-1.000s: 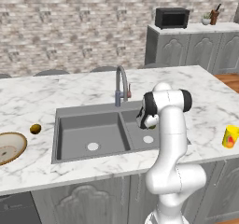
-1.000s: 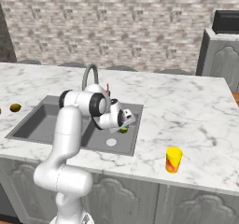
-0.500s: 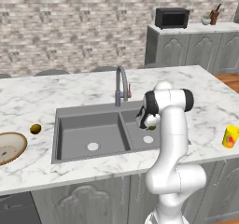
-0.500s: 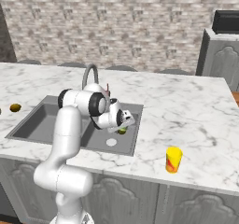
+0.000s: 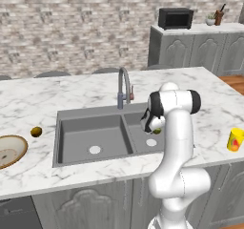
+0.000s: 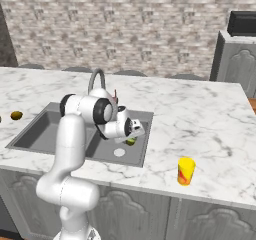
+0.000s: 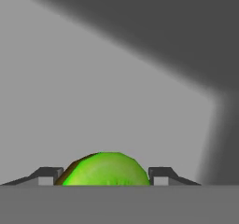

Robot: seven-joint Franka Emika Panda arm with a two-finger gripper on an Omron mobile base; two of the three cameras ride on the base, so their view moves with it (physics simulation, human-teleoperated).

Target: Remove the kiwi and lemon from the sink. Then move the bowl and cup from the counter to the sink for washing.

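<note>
In the hand view a green kiwi [image 7: 105, 169] with a brown edge sits between my two fingertips [image 7: 46, 174], which press on its sides. My gripper [image 5: 153, 129] is shut on the kiwi [image 6: 131, 141] and hangs over the right basin of the dark grey sink [image 5: 90, 128]. A small golden-brown round fruit [image 5: 36, 131], the lemon by its look, lies on the marble counter [image 5: 28, 99] left of the sink. At the counter's far left edge is the tan bowl [image 5: 8, 150]. The yellow cup [image 5: 234, 140] stands on the counter to the right.
The curved steel faucet [image 5: 124, 87] rises behind the sink, close to my arm's elbow. A pale round drain [image 5: 95, 150] marks the left basin's floor. A microwave [image 5: 176, 18] sits on the far grey cabinet.
The hand with the kiwi has hardly shifted, and the jaws keep the same width.
</note>
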